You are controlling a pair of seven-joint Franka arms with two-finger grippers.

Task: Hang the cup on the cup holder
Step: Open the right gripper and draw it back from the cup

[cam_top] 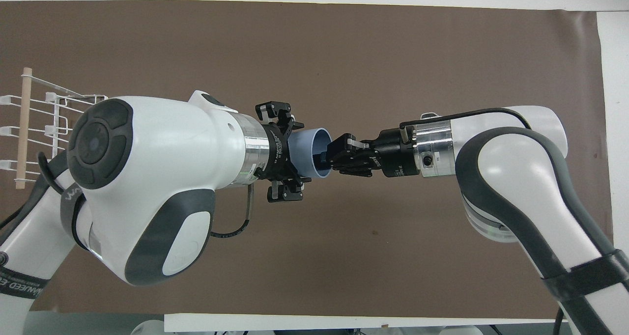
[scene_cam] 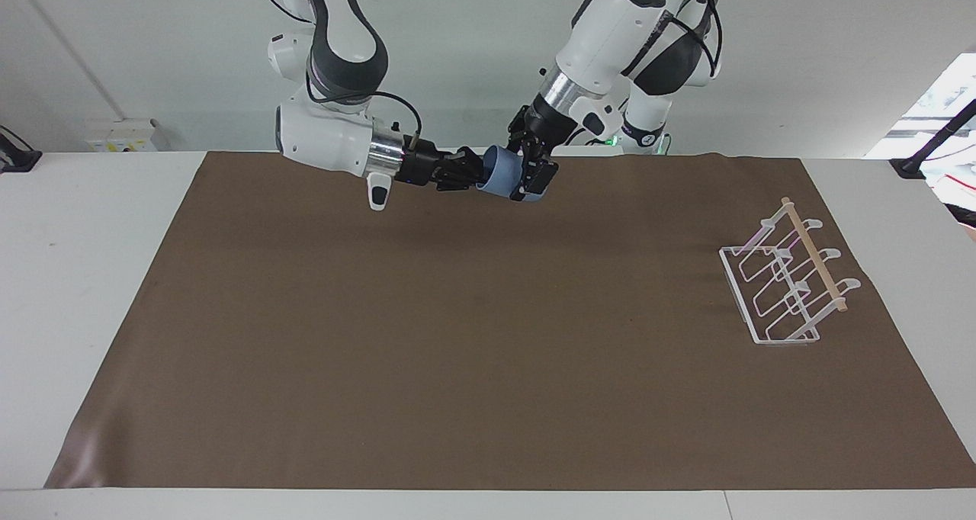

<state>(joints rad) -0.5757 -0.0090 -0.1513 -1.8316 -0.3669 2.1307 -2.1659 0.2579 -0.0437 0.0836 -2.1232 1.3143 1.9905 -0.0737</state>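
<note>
Here, both arms meet in the air over the brown mat (scene_cam: 473,329) that covers the desk (scene_cam: 84,223), above the mat's middle. The light-blue cup (scene_cam: 502,179) lies on its side between them, clear of the mat, its open mouth turned toward the right arm. The right end effector (scene_cam: 467,171) reaches into that mouth: one finger is inside the cup and the other outside, pinching the rim wall. Nothing else is seen inside the cup. The left end effector (scene_cam: 531,175) straddles the cup's tapered base end, its fingers (cam_top: 275,111) spread wide on either side of the body; whether they touch it cannot be told. The white cup holder (scene_cam: 785,284), with its looped prongs and the light wooden dowel (scene_cam: 814,254) across the top, stands on the mat toward the left arm's end of the desk, well apart from the cup, its prongs bare.
</note>
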